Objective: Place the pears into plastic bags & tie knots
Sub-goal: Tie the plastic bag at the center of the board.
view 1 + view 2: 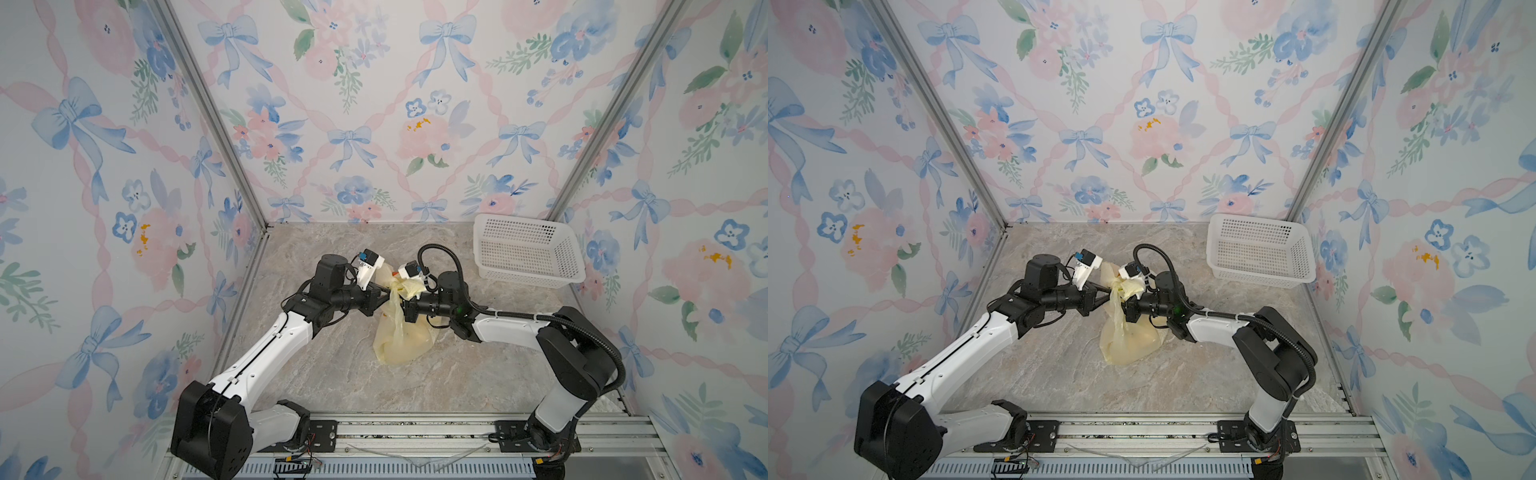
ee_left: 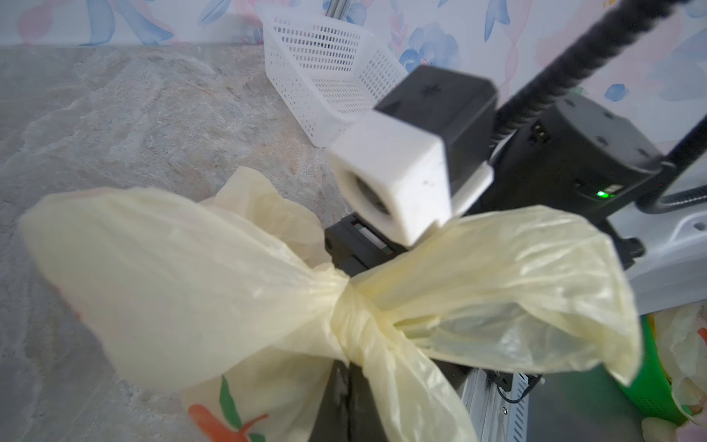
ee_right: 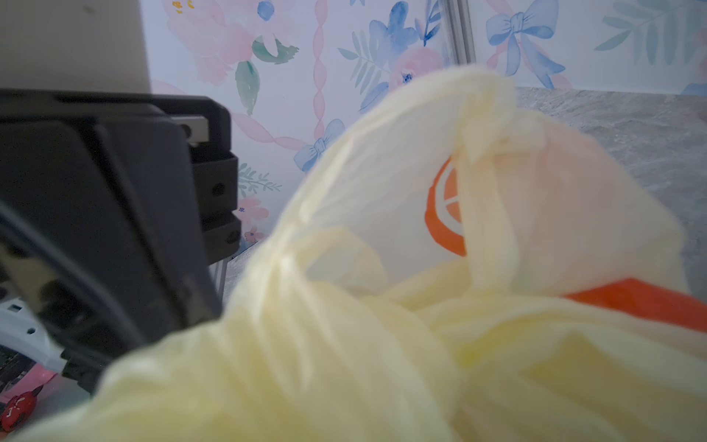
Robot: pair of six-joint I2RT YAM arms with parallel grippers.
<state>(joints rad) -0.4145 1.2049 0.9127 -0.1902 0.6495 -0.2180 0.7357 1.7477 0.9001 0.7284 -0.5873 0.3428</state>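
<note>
Knot (image 2: pixel 350 317) between level left claw (image 1: pixel 385 293), right claw (image 1: pixel 404 306)

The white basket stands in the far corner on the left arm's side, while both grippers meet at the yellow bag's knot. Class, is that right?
No: the white basket stands on the right arm's side, as both top views show. The left gripper and right gripper meet at the yellow bag's knot.

The plastic bag (image 1: pixel 401 340) is pale yellow with orange-and-green print; the basket (image 1: pixel 566 253) is white; the tabletop (image 1: pixel 332 374) is grey-beige marbled.
</note>
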